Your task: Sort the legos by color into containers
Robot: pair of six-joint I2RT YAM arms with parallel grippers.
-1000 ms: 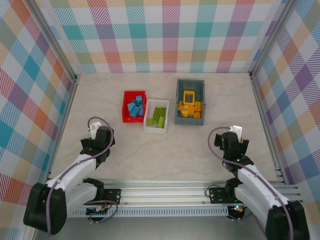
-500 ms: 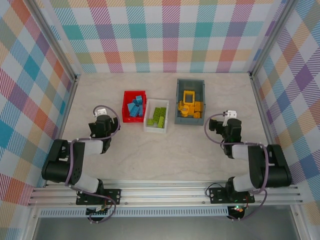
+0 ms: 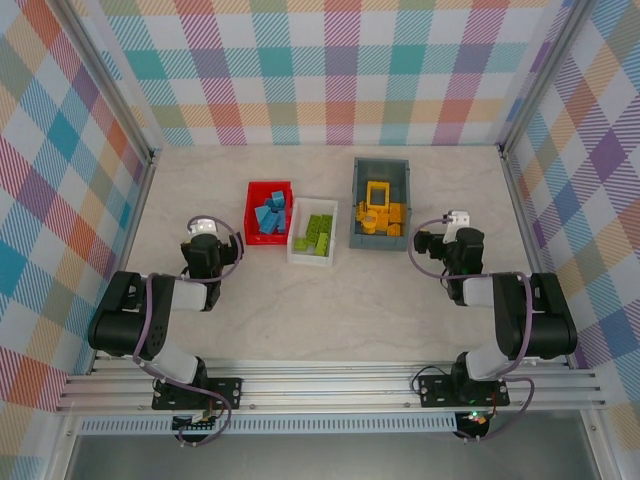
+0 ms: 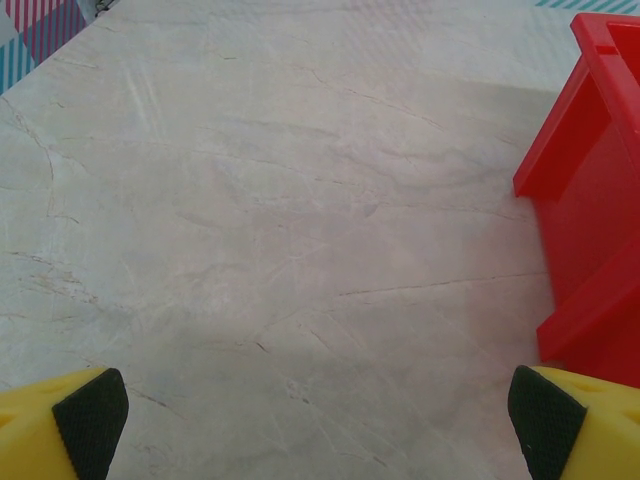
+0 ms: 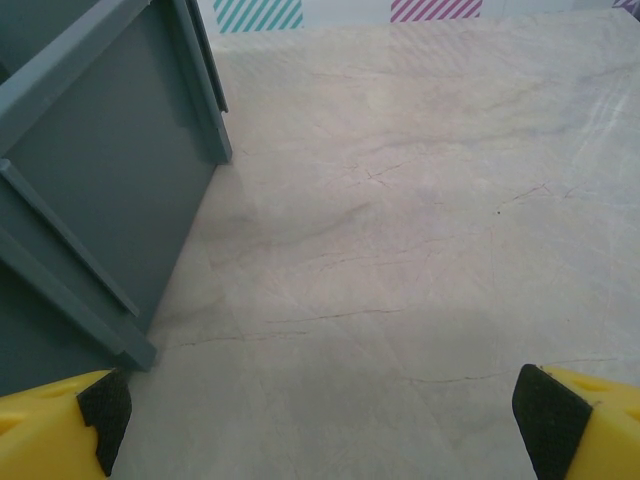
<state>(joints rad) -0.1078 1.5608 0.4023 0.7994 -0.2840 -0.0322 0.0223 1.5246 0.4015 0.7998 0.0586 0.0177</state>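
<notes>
Blue legos (image 3: 270,215) lie in the red container (image 3: 252,226), lime green legos (image 3: 317,232) in the white container (image 3: 310,259), and yellow legos with a square frame piece (image 3: 378,213) in the dark grey container (image 3: 357,200). My left gripper (image 3: 207,244) hangs left of the red container (image 4: 590,200), open, with bare table between its fingertips (image 4: 92,418). My right gripper (image 3: 455,243) sits right of the grey container (image 5: 90,180), also open and holding nothing; its midpoint (image 5: 325,415) is over bare table.
Aluminium frame rails (image 3: 330,385) run along the near edge. Plaid walls (image 3: 330,70) close in the back and both sides. Both arms are bent outward at the elbow and reach forward over the table. The marbled tabletop (image 3: 330,300) stretches between the grippers.
Both arms have swung forward and their grippers have moved away from the near edge to beside the containers. Both stayed open. The legos and containers have not moved.
</notes>
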